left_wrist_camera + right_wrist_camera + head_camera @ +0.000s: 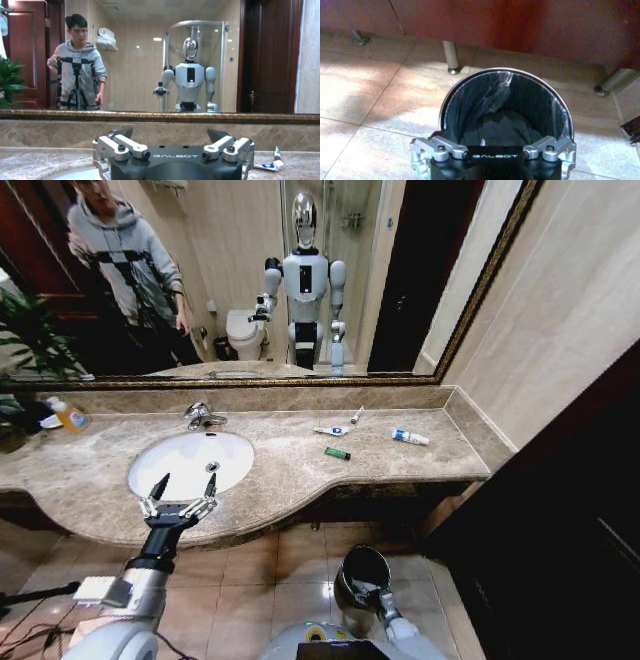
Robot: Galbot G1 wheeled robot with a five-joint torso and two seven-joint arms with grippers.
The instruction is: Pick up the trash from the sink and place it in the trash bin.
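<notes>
Sink: glossy white glazed basin, just beyond the left gripper fingertips. Surround: polished beige marble. Trash bin: shiny metal, dark plastic liner, at the right gripper's fingers.

Beige marble countertop carrying small white tubes, a green-black piece, and an orange-liquid bottle. Tiled floor bears a shiny metal bin, apparently bag-lined.

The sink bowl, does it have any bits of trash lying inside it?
No, the white basin looks bare, while the small tubes and the green-black piece lie on the marble counter to its right.
</notes>
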